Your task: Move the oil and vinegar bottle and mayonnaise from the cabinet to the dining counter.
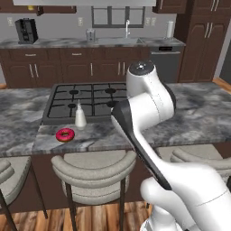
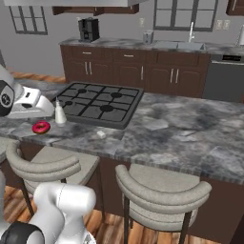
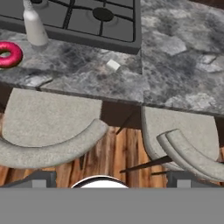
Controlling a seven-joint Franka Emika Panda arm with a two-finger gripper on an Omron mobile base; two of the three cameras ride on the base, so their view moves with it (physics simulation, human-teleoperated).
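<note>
**Bottle on island, gripper empty**

Small off-white taper-necked oil and vinegar bottle (image 1: 80,116) stands upright on the grey-marbled stone dining counter (image 1: 194,117), near its front edge, just beside the black gas cooktop (image 1: 88,100). Pink-frosted donut (image 1: 65,134) lies near it. Gripper (image 3: 105,183) jaws wide apart, holding nothing, over grey stools (image 3: 48,131).

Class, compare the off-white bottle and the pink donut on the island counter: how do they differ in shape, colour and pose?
The oil and vinegar bottle is off-white; the donut is pink. The bottle stands upright, tapering from a wide base to a thin neck; the donut lies flat, a low ring with a hole. The bottle sits against the cooktop edge; the donut lies nearer the counter's front edge. Both rest on the dining counter, side by side but apart.
</note>
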